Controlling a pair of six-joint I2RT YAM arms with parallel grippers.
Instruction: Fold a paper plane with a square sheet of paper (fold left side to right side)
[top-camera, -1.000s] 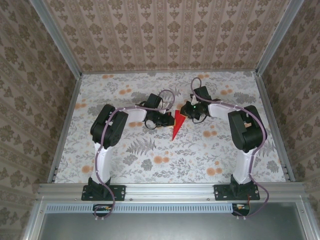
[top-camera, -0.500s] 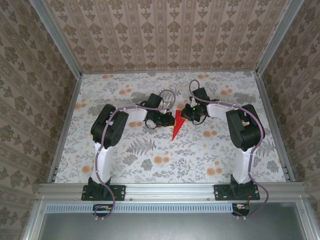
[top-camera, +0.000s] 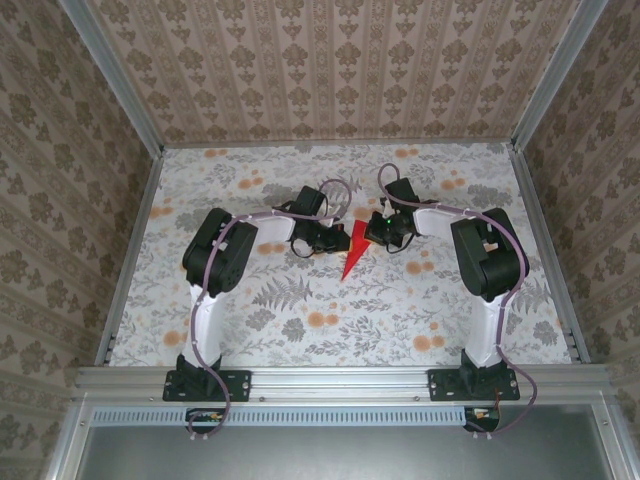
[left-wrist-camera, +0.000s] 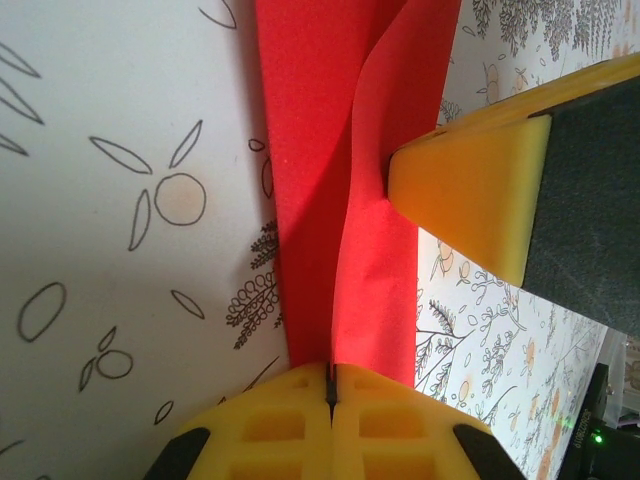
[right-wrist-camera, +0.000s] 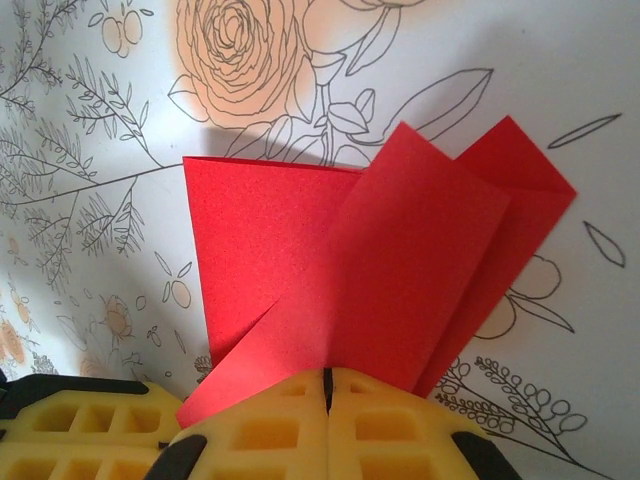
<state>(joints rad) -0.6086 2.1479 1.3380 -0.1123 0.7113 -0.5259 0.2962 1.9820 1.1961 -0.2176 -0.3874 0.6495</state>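
top external view: paper plane (top-camera: 352, 250) is pinched by the closed left gripper (left-wrist-camera: 328, 380) and closed right gripper (right-wrist-camera: 325, 382), its wide end in view.

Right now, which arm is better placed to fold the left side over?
Left, probably: the left gripper is shut on the paper plane from the left; the right gripper, shut on its right, can anchor it.

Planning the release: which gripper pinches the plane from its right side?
The right gripper, shut on the paper plane's right side; the left gripper clamps its left.
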